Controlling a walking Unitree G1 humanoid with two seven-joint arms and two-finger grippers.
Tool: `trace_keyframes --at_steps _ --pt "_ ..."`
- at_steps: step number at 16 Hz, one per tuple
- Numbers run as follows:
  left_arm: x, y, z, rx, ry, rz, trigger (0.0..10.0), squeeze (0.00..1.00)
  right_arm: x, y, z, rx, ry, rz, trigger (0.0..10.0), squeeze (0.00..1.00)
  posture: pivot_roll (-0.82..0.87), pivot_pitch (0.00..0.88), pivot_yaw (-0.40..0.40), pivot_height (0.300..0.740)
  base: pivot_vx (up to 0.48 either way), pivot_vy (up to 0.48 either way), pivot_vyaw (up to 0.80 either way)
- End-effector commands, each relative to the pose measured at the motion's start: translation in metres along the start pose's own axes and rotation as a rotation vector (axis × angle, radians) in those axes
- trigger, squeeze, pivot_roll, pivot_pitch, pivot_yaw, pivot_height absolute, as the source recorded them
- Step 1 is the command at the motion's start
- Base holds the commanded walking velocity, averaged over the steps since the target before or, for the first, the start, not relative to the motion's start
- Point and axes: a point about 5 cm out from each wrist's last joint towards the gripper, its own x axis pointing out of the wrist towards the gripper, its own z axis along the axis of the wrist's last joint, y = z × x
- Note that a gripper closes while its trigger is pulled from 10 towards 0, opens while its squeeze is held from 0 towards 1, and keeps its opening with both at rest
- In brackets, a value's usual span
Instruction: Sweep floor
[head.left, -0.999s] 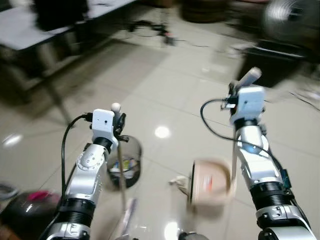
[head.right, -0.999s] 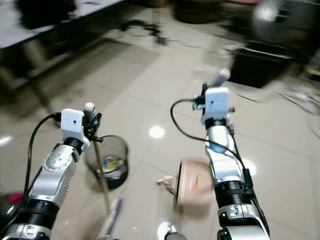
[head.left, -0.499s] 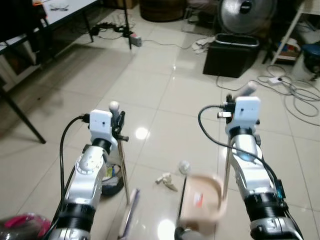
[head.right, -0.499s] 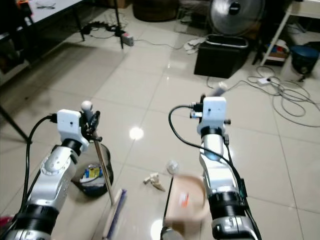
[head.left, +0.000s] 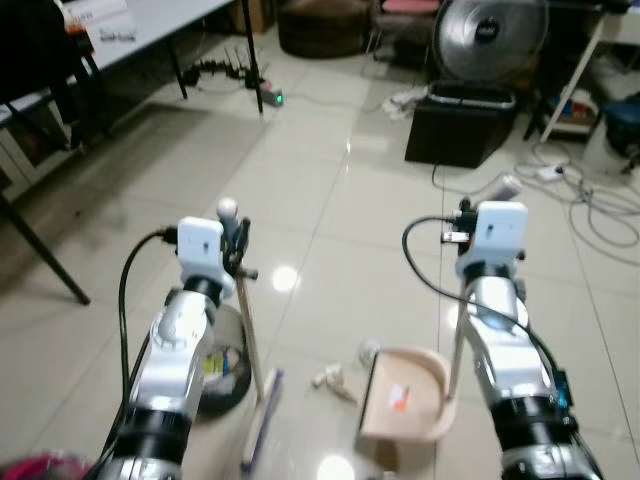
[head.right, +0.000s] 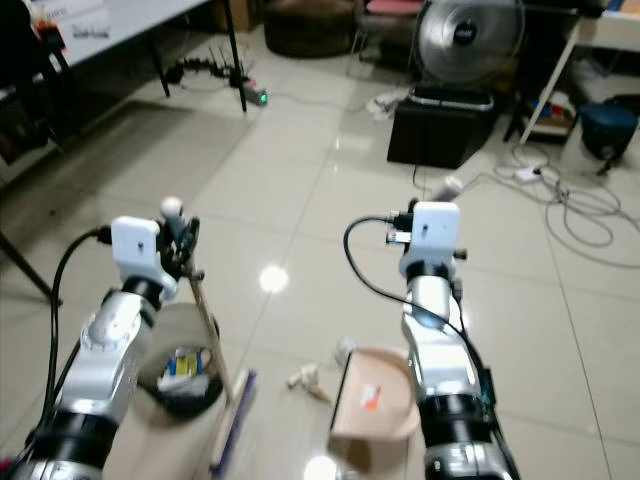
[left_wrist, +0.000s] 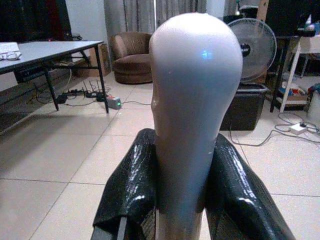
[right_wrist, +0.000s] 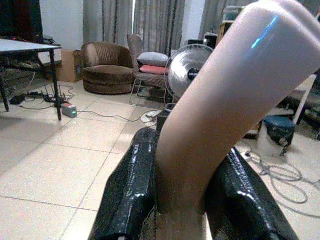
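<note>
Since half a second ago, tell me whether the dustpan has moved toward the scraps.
Yes. The dustpan in the right hand now sits closer to the crumpled paper, its open edge almost at the white ball.

One broom, one dustpan, one fan, more than one bin

Background: standing fan behind a black bin; brown armchair near the curtains; cables strewn across the tiled floor; bench along the left.
</note>
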Motion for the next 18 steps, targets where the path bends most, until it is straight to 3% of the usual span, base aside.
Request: trace_keyframes --at_steps 1,4,9,15,18 --pt "0.005 -0.004 0.012 0.014 -0.054 -0.024 10.0 0.0 0.0 -0.006 0.007 0.022 -0.024 -0.024 10.0 0.0 -0.07 0.0 0.027 0.74 0.412 0.0 -0.8" --pt "0.005 -0.004 0.012 0.015 -0.054 -0.029 10.0 0.0 -0.001 -0.004 0.008 0.031 -0.033 -0.014 10.0 0.0 -0.07 0.0 0.028 0.74 0.415 0.0 -0.71" --pt "0.005 -0.003 0.013 0.024 -0.054 -0.034 10.0 0.0 -0.005 -0.001 0.003 0.027 -0.002 0.01 10.0 0.0 -0.07 0.0 0.031 0.74 0.406 0.0 0.0" --pt "-0.002 -0.008 0.004 0.039 -0.023 -0.094 10.0 0.0 -0.016 -0.005 -0.005 0.044 0.039 0.007 10.0 0.0 -0.06 0.06 0.031 0.74 0.0 0.0 0.0" --pt "-0.002 -0.008 -0.001 0.067 -0.016 -0.074 10.0 0.0 -0.023 -0.011 -0.012 -0.04 0.015 0.03 10.0 0.0 -0.06 0.107 0.034 0.74 0.0 0.0 0.0"
